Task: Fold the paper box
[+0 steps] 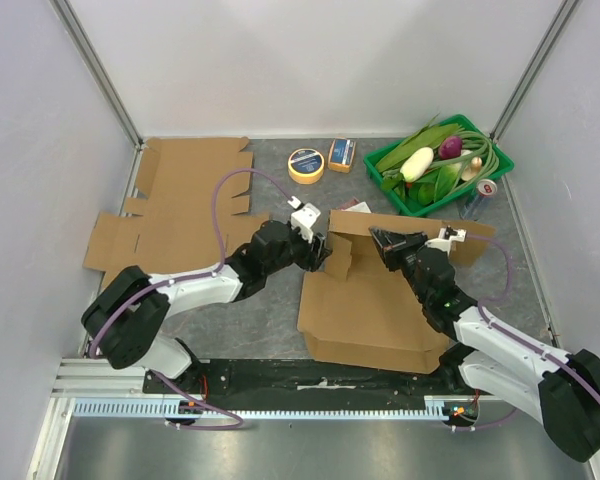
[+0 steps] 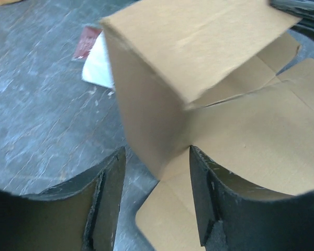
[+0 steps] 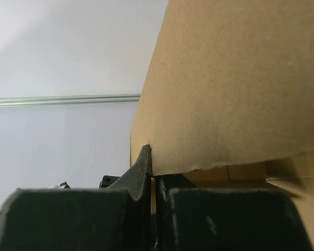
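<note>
The paper box (image 1: 370, 300) is a brown cardboard sheet lying partly folded at the table's middle, with its far panel raised. My right gripper (image 1: 388, 242) is shut on that raised panel's edge. In the right wrist view the right gripper (image 3: 153, 167) pinches the panel (image 3: 235, 78) between closed jaws. My left gripper (image 1: 325, 250) is at the box's left corner, beside a small upright side flap. In the left wrist view the left gripper (image 2: 157, 157) stands open, the folded corner (image 2: 146, 115) just ahead of its fingertips (image 2: 112, 198) and a flat flap below them.
Flat cardboard sheets (image 1: 180, 200) lie at the far left. A yellow tape roll (image 1: 306, 165) and a small yellow-blue packet (image 1: 342, 154) sit at the back. A green basket (image 1: 492, 150) of vegetables stands back right, with a small can (image 1: 486, 188) beside it. A white-red card (image 2: 94, 57) lies behind the box.
</note>
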Tool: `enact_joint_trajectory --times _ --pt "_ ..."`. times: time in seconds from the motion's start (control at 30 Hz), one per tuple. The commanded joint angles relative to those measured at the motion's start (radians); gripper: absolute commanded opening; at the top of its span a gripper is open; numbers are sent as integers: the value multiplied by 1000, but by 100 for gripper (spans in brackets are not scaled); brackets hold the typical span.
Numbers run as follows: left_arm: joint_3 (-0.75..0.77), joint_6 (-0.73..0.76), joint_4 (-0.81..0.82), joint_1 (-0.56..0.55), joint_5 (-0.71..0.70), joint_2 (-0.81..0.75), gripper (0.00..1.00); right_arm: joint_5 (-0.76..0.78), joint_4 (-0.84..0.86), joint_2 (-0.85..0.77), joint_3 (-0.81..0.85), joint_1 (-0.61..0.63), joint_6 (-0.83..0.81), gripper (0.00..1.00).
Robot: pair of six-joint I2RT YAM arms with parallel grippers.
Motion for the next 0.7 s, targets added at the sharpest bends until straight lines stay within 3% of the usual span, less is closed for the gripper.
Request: enact_joint_trajectory --times 0.0,0.17,0.23,0.3,0.37,0.47,0.57,0.67 --pt "47 102 196 -53 -51 76 54 -61 -116 42 -5 8 50 0" --pt "37 103 278 -92 -202 107 37 -59 -131 27 4 8 53 0" --pt "17 103 305 -93 -242 109 36 -61 -131 24 0 8 53 0" --pt "13 106 314 -93 -281 113 42 -64 -130 20 -2 8 55 0" --pt "20 112 314 -93 -287 118 55 -68 -128 19 3 8 52 0" --pt "18 140 344 -93 -282 127 63 -77 -122 20 6 8 58 0" --pt "35 145 340 -93 -295 146 62 -90 -119 22 15 8 85 0" --pt "58 131 326 -95 -328 176 49 -96 -171 16 47 10 119 0"
